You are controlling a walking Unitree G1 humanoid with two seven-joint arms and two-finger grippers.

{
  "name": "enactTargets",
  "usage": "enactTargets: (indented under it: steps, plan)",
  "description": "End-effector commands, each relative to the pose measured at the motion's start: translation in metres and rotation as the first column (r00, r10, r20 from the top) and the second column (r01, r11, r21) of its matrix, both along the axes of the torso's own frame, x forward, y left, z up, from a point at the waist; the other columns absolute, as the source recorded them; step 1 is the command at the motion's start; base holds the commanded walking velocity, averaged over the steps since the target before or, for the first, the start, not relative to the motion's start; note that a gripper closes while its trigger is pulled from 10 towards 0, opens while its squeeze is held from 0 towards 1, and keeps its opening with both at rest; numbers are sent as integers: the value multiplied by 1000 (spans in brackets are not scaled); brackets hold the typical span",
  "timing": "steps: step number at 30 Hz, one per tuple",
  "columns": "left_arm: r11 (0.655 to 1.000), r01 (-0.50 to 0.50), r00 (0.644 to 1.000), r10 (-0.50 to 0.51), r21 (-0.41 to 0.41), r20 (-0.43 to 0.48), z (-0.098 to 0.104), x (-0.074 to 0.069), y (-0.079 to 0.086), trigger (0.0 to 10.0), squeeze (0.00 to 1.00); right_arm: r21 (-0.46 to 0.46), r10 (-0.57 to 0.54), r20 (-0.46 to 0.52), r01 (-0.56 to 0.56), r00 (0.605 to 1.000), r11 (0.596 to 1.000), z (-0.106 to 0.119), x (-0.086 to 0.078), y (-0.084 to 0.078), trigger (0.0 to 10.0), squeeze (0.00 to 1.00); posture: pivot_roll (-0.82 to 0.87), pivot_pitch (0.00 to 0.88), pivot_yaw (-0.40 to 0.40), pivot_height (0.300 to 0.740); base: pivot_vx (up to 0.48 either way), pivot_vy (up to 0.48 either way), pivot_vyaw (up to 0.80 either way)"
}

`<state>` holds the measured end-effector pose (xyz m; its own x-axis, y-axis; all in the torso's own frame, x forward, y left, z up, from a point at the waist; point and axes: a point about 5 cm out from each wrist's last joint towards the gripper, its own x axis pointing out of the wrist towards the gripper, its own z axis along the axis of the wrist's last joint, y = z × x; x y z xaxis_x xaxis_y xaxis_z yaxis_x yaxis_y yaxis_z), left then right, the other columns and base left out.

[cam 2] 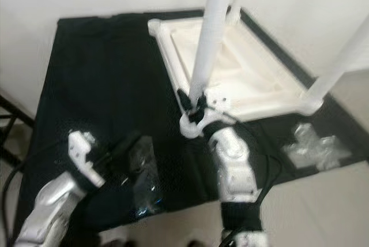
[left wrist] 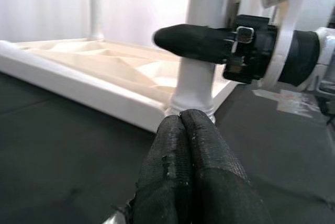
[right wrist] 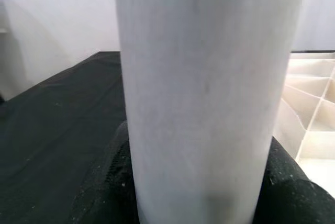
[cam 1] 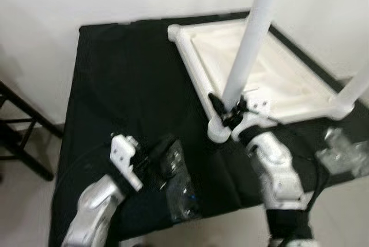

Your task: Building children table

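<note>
Table top (cam 1: 288,94) is lying upside down on the black cloth (cam 1: 127,85), and one white leg (cam 1: 245,51) is standing straight up from its near corner. The right gripper (cam 1: 230,110) is hugging that leg, which is sitting right between its jaws (low down, just above the corner). The left gripper (left wrist: 183,130) is squeezing shut on nothing, waiting farther off beside it.

Two silver arms with white plastic wrist brackets and thin black cables end in the left gripper (left wrist: 183,122) and right gripper (cam 1: 226,110), each with long, rough-textured black fingers (left wrist: 201,166).
</note>
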<state>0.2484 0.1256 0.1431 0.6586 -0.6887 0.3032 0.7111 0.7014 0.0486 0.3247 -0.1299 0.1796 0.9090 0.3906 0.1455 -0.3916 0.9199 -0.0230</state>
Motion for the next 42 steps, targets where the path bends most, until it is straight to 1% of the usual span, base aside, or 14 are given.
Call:
enactTargets:
  steps: [1,3,4,11,12,14,16,18,26,27,28,29,35,42]
  plan:
    - [1000,0,1000,0,9,-19,-5,-1,1,10000,0,-45,-25,-182,17,983,999,-38,1,-7,10000,0,7,178,-14,740,0,0,0]
    - [1000,-5,1000,5,9,-18,-5,-2,1,10000,0,-50,-13,-163,5,986,999,-35,3,-7,10000,0,9,177,-15,740,0,0,0]
    - [1000,-7,1000,8,8,-18,-5,-2,1,10000,0,-49,-7,-155,0,988,999,-29,4,-8,10000,1000,9,177,-16,740,0,0,0]
    - [1000,-2,1000,2,7,-21,-5,-1,-1,10000,0,-47,23,-95,-28,995,999,-2,15,-21,10000,992,6,173,-16,740,0,0,0]
    - [1000,2,1000,-2,6,-22,-6,-1,-2,10000,0,-58,110,-64,-114,992,992,11,21,-26,10000,0,11,170,-18,740,0,0,0]
    - [1000,2,1000,-2,6,-22,-6,-1,-2,10000,0,-58,110,-64,-114,992,992,11,21,-26,10000,0,11,170,-18,740,0,0,0]
    - [1000,6,1000,-6,11,-21,-6,0,-3,10000,0,-139,301,-72,-308,951,941,18,22,-35,10000,0,19,167,-22,740,0,0,0]
    - [1000,3,1000,-3,12,-20,-6,-1,-3,10000,0,-173,385,-84,-394,919,903,22,23,-41,10000,0,22,165,-25,740,0,0,0]
    - [1000,-6,1000,6,13,-20,-7,-1,-2,10000,0,-186,533,-135,-550,835,814,33,30,-48,10000,0,31,158,-24,740,0,0,0]
    - [1000,-6,1000,6,14,-20,-8,-2,-2,10000,0,-167,558,-147,-577,817,800,34,32,-48,6745,0,34,157,-22,740,0,0,0]
    - [1000,-6,1000,6,14,-20,-8,-2,-2,10000,0,-167,558,-147,-577,817,800,34,32,-48,6745,0,34,157,-22,740,0,0,0]
    - [1000,-5,1000,5,16,-21,-8,-2,-2,10000,0,-146,580,-161,-600,799,786,34,33,-49,0,0,40,156,-22,740,0,0,0]
    - [1000,1,1000,0,18,-24,-8,-4,-3,10000,0,-108,608,-184,-631,772,768,31,34,-54,0,0,41,159,-23,740,0,0,0]
    - [1000,3,1000,-2,17,-25,-8,-4,-3,10000,0,-120,579,-188,-603,794,789,26,36,-66,0,0,31,164,-20,740,0,0,0]
